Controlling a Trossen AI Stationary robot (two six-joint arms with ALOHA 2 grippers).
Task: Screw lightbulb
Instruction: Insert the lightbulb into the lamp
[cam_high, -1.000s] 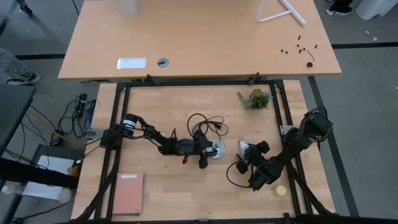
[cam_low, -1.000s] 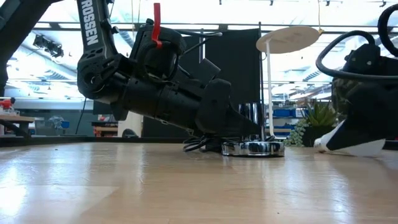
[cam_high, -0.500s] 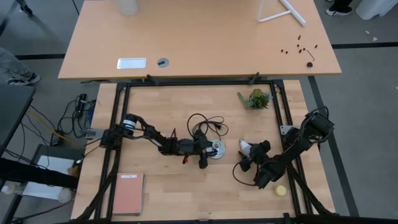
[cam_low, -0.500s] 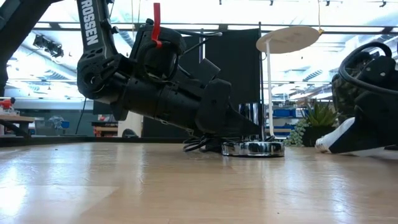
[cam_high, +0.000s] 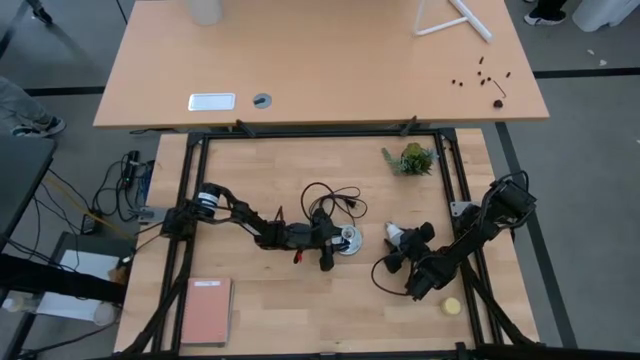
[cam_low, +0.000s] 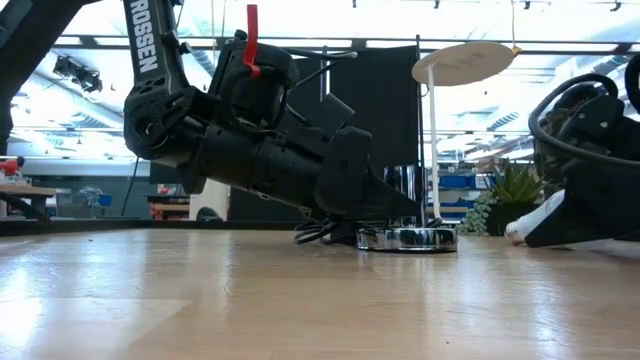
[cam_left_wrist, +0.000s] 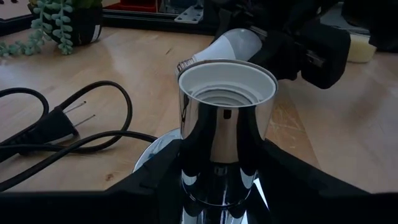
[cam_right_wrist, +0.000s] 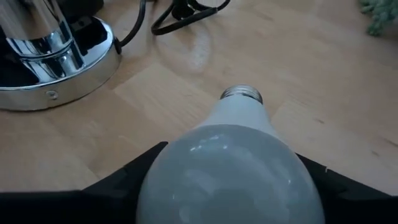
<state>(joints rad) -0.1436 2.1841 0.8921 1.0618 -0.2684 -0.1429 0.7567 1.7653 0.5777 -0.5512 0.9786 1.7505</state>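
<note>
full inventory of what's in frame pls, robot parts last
white pear-shaped lightbulb: 1, white with grey screw end, held low over the table right of the socket, not yet in it
chrome lamp socket on a round base: 1, silver with white inside, table centre, upright
black power cord with plug: 1, black, looped behind the socket
small green potted plant: 1, green, far right part of the table
small yellow cylinder: 1, yellow, near right corner
pink flat notebook: 1, pink, near left corner
light wooden table: 1, tan, under everything
left hand: 1, dark, shut on the socket
right hand: 1, dark, shut on the lightbulb
</note>
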